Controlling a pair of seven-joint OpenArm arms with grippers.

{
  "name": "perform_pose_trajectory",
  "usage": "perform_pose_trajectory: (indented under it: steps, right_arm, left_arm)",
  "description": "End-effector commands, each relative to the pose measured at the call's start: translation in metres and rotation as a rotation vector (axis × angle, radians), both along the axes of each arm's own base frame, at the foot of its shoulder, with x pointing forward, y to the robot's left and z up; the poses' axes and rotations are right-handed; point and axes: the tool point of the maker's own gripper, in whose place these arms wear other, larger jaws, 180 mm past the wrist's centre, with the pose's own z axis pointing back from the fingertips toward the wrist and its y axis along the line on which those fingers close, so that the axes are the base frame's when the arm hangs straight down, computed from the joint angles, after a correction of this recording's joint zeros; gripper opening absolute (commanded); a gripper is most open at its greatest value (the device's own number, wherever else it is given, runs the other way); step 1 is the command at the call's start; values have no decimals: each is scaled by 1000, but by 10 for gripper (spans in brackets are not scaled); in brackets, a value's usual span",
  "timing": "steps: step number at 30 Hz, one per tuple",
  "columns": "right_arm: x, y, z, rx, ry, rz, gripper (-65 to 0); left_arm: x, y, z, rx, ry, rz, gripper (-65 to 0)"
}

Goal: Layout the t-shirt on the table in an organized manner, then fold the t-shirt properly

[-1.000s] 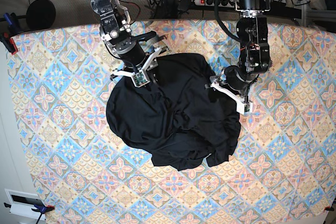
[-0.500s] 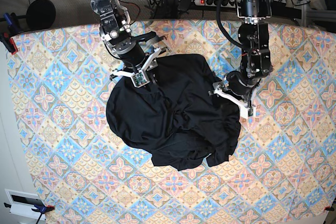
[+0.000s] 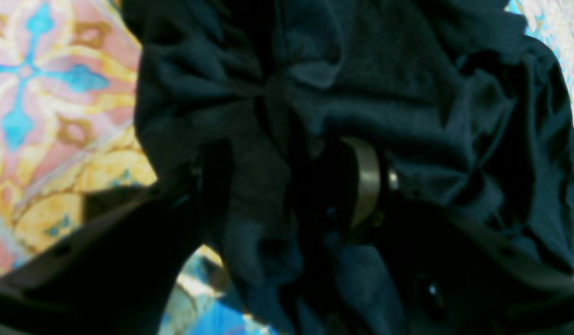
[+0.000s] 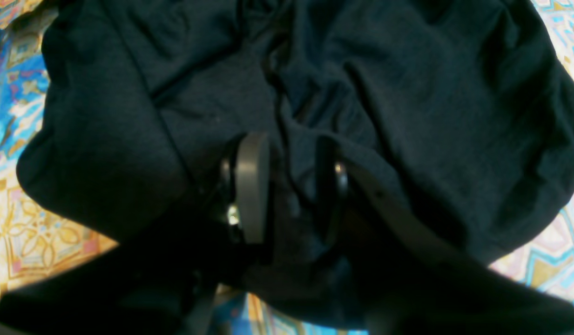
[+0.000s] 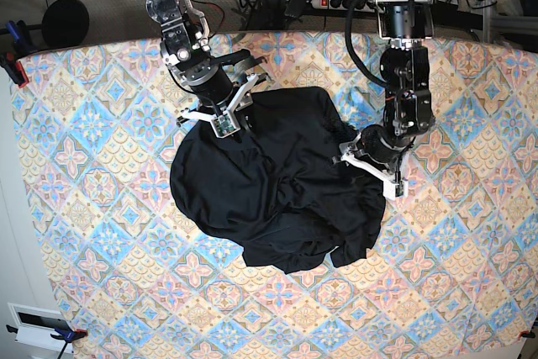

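Left end effector (image 3: 287,186): in its wrist view we see black fabric bunched between its jaws, but they are part open, so we read it as not gripping the t-shirt (image 5: 277,178). In the base view this left end effector (image 5: 370,161) sits at the garment's edge on that view's right.

Right end effector (image 4: 289,186): jaws part open with no cloth between the grey pads (image 4: 252,186), so we take it as not gripping the shirt either. In the base view it (image 5: 217,115) is at the garment's upper edge on that view's left.

The t-shirt lies as a rumpled black heap around the middle of the worktop (image 5: 101,208), on the pastel diamond-tile cover. Wrinkles run across it, and an edge is curled under at the near side. We cannot make out sleeves or collar clearly.

Progress, our judgement: early. The layout step is under way, with neither edge gripped and nothing spread flat. Still left: pulling the shirt out smooth, squaring it up with sleeves out, then all the folds. No fold is done yet.
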Motion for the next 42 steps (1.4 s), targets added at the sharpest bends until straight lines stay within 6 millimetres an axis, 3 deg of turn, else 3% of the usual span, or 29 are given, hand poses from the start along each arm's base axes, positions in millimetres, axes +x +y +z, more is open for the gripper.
perform_pose_trajectory:
  steps: [1,17,28,31,33,35,36,39,42]
  right_arm:
    - [7,2,14,30,-47,-3,-478]
    - [7,2,13,30,-46,-3,-478]
    - [6,2,13,30,-44,-3,-478]
    - [5,2,13,30,-43,-3,-478]
    - [5,2,13,30,-43,-3,-478]
    - [5,2,12,30,-41,-3,-478]
    - [5,2,12,30,-41,-3,-478]
    - [5,2,12,30,-41,-3,-478]
    - [5,2,12,30,-41,-3,-478]
  left_arm:
    - [13,1,13,-6,-46,5,-315]
    - [30,-10,27,-34,-76,0,-315]
    - [27,-51,26,-39,-77,-102,-325]
    - [27,-52,26,-40,-77,-104,-396]
    - [27,-51,26,-40,-78,-101,-486]
    - [28,-51,27,-42,-81,-99,-621]
    - [32,-50,31,-40,-90,-99,-650]
    - [40,-49,47,-34,-136,-101,-641]
    - [49,-50,90,-23,-255,-110,-650]
